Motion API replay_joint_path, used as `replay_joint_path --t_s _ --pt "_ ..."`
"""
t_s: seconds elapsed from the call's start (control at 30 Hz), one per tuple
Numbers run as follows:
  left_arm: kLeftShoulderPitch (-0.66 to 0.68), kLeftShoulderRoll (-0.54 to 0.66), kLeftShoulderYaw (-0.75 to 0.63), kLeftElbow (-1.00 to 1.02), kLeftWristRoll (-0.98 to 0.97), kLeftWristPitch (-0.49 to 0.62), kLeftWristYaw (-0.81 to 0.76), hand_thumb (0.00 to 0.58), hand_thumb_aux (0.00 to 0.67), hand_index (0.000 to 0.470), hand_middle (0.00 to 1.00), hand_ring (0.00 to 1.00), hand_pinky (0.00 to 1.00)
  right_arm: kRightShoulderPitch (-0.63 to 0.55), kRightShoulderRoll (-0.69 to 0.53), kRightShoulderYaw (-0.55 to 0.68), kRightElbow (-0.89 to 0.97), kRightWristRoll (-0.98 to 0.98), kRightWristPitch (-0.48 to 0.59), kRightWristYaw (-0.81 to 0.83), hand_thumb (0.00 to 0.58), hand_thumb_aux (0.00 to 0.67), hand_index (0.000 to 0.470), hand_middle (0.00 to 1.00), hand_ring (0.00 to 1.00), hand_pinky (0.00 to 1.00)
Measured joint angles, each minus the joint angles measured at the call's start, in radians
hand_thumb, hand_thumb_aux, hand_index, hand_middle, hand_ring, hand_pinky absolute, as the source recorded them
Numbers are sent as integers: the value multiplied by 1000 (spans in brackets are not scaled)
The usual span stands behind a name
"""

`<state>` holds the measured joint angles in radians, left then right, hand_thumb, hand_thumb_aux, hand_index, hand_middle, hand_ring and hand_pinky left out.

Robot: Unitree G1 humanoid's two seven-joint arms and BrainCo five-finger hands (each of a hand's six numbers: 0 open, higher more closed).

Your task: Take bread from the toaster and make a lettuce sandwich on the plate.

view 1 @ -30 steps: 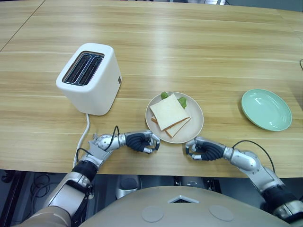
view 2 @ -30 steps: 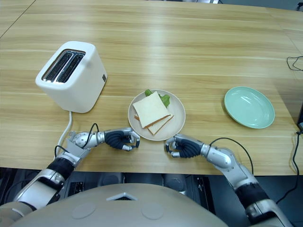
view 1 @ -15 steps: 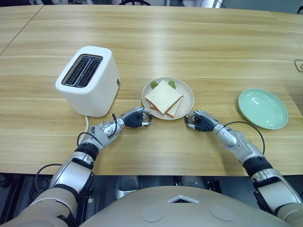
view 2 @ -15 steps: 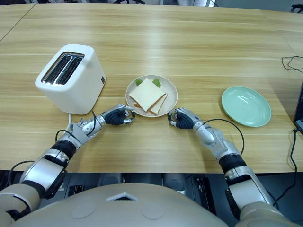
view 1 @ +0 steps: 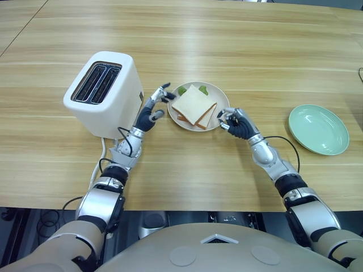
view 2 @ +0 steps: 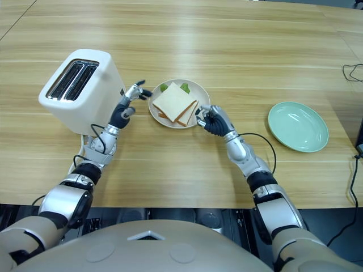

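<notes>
Now the sandwich (view 1: 194, 105) lies on the plate (view 1: 193, 127), so the left hand (view 1: 154, 110), fingers spread left of the plate, and the right hand (view 1: 235, 122), fingers curled empty right of it, should withdraw gently.

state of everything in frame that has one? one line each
toaster: upright, no bread showing in either slot
sandwich: assembled, slices stacked on the plate, lettuce peeking out at the far edge
green plate: empty
left hand: open, holding nothing, by the plate's left rim
right hand: fingers curled, at the plate's right rim
</notes>
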<state>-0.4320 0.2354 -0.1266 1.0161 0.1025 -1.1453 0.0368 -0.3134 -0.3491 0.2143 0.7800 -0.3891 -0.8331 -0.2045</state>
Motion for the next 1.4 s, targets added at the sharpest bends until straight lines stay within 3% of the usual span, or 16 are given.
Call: replay_joint_path --t_s 0.03,0.37,0.83,1.4 --pt "10 -14 19 -19 -46 -12 -23 0 0 0 0 0 0 12 5 -14 -14 18 -16 0 0 0 0 0 0 0" --pt "73 -94 80 -218 -298 47 -224 0 0 0 0 0 0 64 107 -124 -181 274 -93 60 0 0 0 0 0 0" --pt "93 -123 135 -243 -303 93 -311 0 0 0 0 0 0 77 179 -152 -211 316 -89 154 0 0 0 0 0 0" --pt "77 -143 155 -243 -259 94 -310 0 0 0 0 0 0 47 197 -193 -208 315 -83 177 0 0 0 0 0 0"
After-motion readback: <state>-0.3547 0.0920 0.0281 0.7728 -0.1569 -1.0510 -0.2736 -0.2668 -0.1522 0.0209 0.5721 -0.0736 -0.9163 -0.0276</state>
